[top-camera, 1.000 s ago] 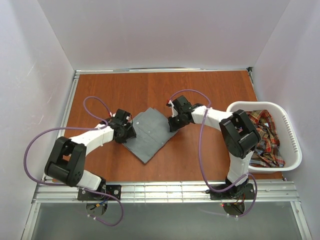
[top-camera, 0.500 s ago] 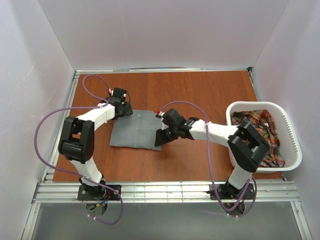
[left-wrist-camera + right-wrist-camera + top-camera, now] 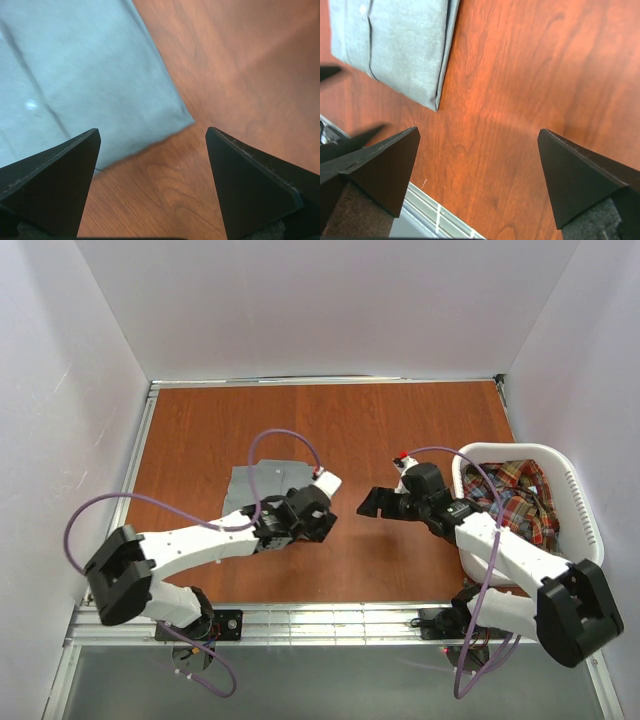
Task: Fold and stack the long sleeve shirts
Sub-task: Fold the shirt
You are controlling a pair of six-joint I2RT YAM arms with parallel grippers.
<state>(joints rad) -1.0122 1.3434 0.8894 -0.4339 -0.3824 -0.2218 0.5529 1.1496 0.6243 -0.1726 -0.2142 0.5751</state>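
The right gripper [image 3: 477,131] gapes empty over the wooden table [image 3: 520,75], the folded grey shirt [image 3: 395,45] lying upper left.

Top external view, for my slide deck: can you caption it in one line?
Left gripper and right gripper open near the folded grey shirt; plaid shirt in basket.

The grey shirt [image 3: 252,480] is lying flat, folded into a neat rectangle with its button front facing up. One corner is sitting just ahead of the left gripper [image 3: 152,132]. The plaid shirt [image 3: 515,495], in red, navy and yellow, is lying crumpled behind the right gripper [image 3: 370,502], well apart from the grey one.
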